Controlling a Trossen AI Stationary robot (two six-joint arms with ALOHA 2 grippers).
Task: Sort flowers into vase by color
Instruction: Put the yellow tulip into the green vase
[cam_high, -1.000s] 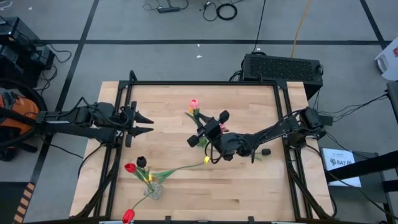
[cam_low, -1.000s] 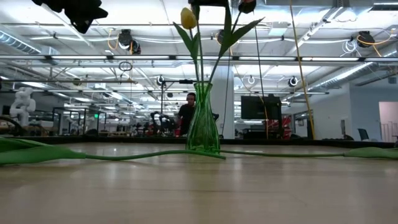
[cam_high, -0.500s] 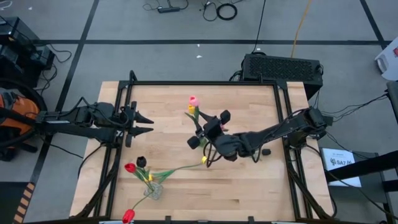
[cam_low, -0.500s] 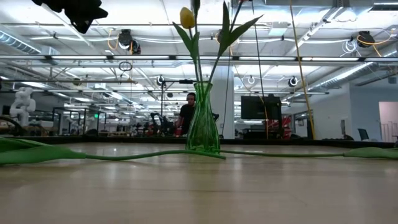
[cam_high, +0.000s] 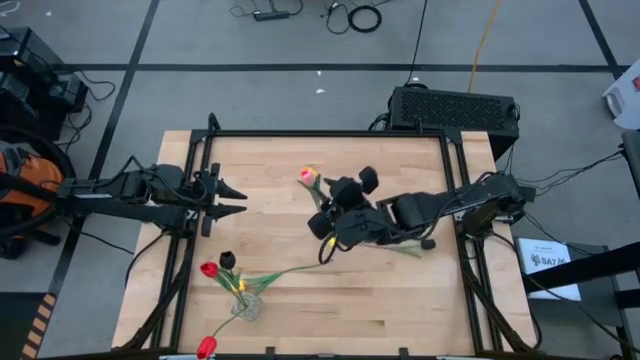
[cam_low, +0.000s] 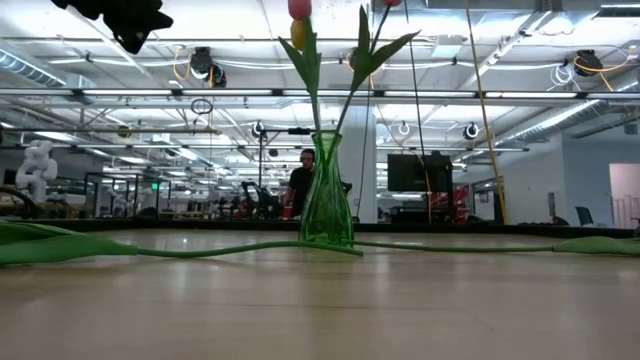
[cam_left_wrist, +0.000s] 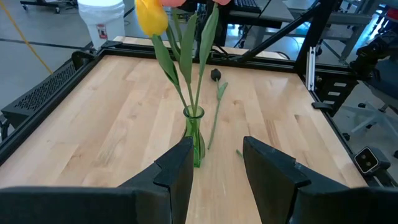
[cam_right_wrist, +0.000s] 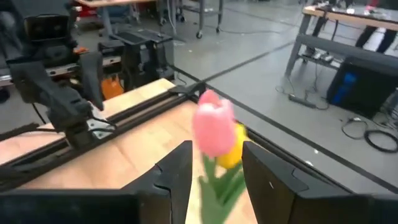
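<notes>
A green glass vase (cam_left_wrist: 194, 134) (cam_low: 327, 195) stands mid-table and holds a yellow tulip (cam_left_wrist: 151, 15) and a pink tulip (cam_right_wrist: 213, 127) (cam_high: 308, 176). My right gripper (cam_right_wrist: 216, 163) (cam_high: 335, 205) hovers level above the vase, open, with its fingers on either side of the pink tulip's leaves (cam_right_wrist: 217, 186). I cannot see it touching them. My left gripper (cam_high: 240, 199) waits open at the table's left side. A black tulip (cam_left_wrist: 216, 74) (cam_high: 427, 243) lies flat on the table to the right. A yellow tulip (cam_high: 327, 255) lies toward the near edge.
A clear vase (cam_high: 247, 306) near the table's near edge holds red (cam_high: 208, 268), black (cam_high: 227, 259) and yellow heads, and one red head (cam_high: 205, 347) hangs over the edge. A black frame (cam_high: 330, 133) borders the table. Bare wood lies between the left gripper and the green vase.
My right gripper has moved a little toward the far edge and turned above the green vase. The pink tulip's head has sunk beside the yellow head and now shows at the top of the low view, with its stem in the vase.
</notes>
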